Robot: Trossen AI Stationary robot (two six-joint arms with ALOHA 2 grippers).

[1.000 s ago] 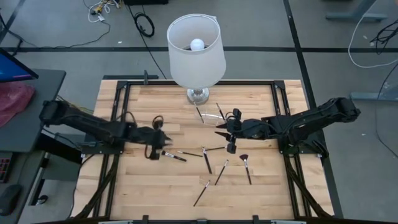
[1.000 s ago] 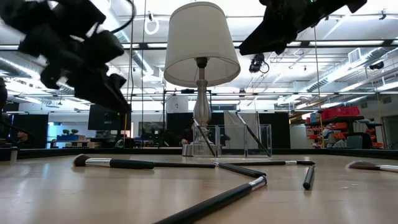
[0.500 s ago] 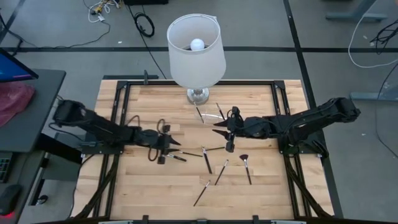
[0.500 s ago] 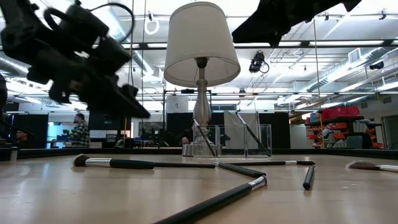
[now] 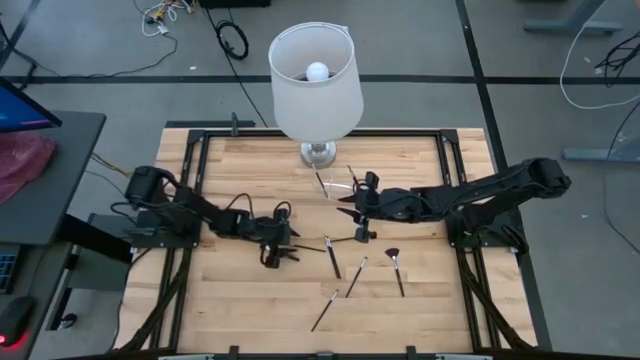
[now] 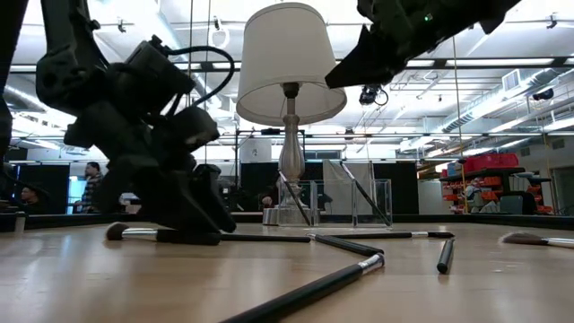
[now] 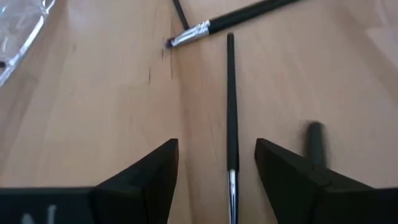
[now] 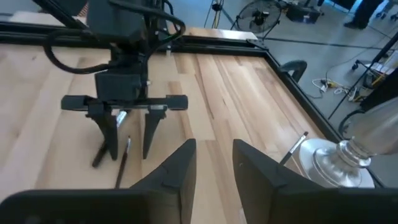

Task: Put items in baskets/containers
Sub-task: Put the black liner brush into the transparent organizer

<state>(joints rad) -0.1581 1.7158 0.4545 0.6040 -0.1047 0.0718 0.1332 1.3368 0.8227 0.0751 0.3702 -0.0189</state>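
Observation:
My left gripper (image 5: 283, 248) is open and low over the table. Its fingers stand on either side of a thin black makeup brush (image 7: 231, 118) without touching it. That brush lies flat, its bristle head (image 6: 117, 231) toward the table's left. My right gripper (image 5: 350, 208) hangs in the air right of centre, open, with nothing between its fingers (image 8: 214, 168). Several more brushes lie on the wood, among them a fan-shaped one (image 5: 396, 268). The clear box (image 5: 340, 183) stands by the lamp's foot with brushes leaning in it.
A white-shaded lamp (image 5: 315, 80) stands at the table's far middle, its metal foot (image 8: 348, 158) next to the box. A second black handle (image 7: 316, 143) lies just outside one left finger. Bare wood lies along the near edge. Black frame rails border the table.
My left gripper has travelled toward the table's right edge and come down over the black brush, opening wider on the way. My right gripper has edged slightly toward the table's left edge, staying in the air.

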